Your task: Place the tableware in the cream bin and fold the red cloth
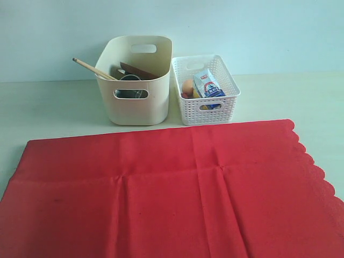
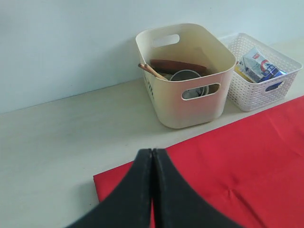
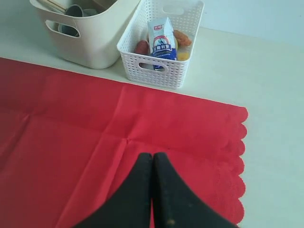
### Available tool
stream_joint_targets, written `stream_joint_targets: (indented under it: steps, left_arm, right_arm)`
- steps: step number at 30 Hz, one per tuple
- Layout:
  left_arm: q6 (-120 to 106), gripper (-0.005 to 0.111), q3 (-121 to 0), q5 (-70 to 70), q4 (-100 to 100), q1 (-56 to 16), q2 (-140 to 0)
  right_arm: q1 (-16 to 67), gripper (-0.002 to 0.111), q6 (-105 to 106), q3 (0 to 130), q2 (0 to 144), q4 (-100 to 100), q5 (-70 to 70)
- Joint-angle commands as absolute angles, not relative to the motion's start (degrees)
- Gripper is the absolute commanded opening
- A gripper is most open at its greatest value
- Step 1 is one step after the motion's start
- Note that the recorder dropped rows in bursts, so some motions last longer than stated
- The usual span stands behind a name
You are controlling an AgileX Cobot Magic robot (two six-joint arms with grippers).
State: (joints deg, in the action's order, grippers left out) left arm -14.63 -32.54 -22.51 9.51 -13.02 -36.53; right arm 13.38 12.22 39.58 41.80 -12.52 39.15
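Tabletop scene, read from left to right. Left gripper [image 2: 152, 152]: black jaws pressed together with nothing between them, held high and well short of the far edge of the red cloth [image 1: 161, 188]. Cream bin [image 1: 137, 110]: upright on the table just behind the cloth's far edge, left of centre and clear of the fabric. Inside it, the wooden chopsticks [image 1: 94, 69] lean out over the left rim, the steel cup [image 1: 130, 78] shows both from above and through the front handle cut-out, and the brown wooden plate [image 1: 137, 70] rests tilted toward the back wall; other contents cannot be told apart. White lattice basket [image 1: 212, 114]: just beside the bin on its right, holding an upright blue-and-white carton [image 1: 207, 84] with an egg [image 1: 187, 87] at its left. The cloth lies spread flat and unfolded across the front of the table, crossed by faint creases, with its scalloped edge on the right. Right gripper [image 3: 152, 156]: jaws closed on each other and empty, above the cloth toward the scalloped side
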Motion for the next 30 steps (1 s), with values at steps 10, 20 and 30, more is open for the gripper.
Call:
stream_joint_targets:
  steps: [10,20,30]
  left_arm:
    - [-14.6,0.000,-33.1,-22.2,9.3,-13.3,-36.7]
    - [-14.6,0.000,-31.9,-23.5,9.4,-13.2,-36.8]
    - [-4.3,0.000,-33.0,-35.8,9.5,-13.2,-55.4]
  right_arm:
    - [13.3,0.000,12.1,39.3,41.4,-13.4,38.9]
    - [13.3,0.000,12.1,36.4,41.5,-14.0,35.6]
    - [13.3,0.000,6.2,35.1,42.9,-8.2,35.9]
